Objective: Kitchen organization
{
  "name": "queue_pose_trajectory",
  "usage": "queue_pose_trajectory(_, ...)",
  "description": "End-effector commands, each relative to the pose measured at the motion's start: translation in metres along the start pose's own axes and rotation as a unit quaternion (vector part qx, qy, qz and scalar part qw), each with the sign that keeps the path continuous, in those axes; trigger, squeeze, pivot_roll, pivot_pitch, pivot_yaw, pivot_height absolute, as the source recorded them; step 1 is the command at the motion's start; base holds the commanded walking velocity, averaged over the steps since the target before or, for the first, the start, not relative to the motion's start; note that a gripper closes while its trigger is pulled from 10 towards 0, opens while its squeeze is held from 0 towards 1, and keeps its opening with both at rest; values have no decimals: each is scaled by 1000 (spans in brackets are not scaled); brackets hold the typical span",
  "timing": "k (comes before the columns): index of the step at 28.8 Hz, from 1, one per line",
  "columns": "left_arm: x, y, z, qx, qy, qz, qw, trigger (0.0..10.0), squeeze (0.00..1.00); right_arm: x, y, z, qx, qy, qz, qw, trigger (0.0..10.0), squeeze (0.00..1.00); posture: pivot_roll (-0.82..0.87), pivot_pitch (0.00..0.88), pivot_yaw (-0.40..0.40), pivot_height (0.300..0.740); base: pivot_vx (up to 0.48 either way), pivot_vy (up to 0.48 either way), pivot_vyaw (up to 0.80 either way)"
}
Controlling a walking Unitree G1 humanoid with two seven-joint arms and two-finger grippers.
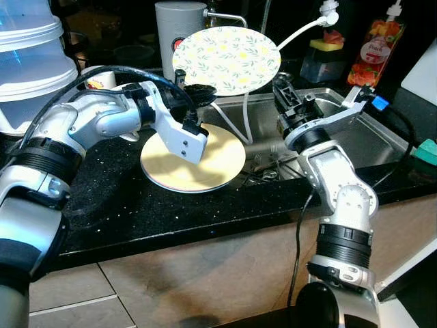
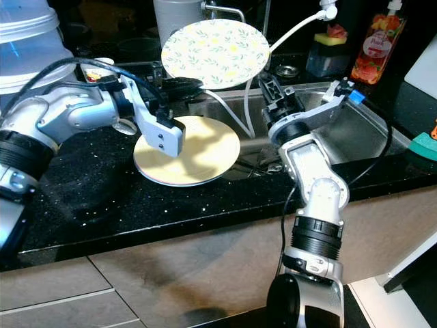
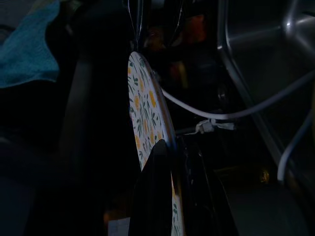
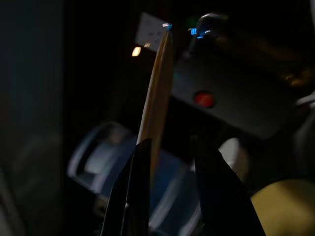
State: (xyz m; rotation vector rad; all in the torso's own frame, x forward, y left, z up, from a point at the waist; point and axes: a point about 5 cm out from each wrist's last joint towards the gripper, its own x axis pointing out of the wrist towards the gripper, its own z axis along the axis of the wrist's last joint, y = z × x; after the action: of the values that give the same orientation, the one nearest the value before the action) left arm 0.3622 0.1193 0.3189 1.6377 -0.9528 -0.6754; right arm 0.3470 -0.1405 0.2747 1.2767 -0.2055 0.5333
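Plate (image 1: 194,160) on counter (image 1: 123,205) — sink (image 1: 372,137) right.

The raised floral plate (image 1: 227,60) roofs the sink's (image 1: 382,140) far left corner, and white cables (image 1: 235,123) cross beneath it. The yellow plate (image 1: 194,160) takes the counter (image 1: 123,198) beside the sink; bare counter lies nearer the front edge.

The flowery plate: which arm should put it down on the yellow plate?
Probably the left. Only the left gripper pinches the flowery plate's rim, and the left arm already reaches over the yellow plate; the right stands by the sink.
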Motion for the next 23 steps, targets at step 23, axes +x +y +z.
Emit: queue_pose_trajectory(23,7,9,3,18,-16,12,1000,0,0,-2,9,-6,28,14,33,999,10000,0,68,0,-31,740,0,0,0)
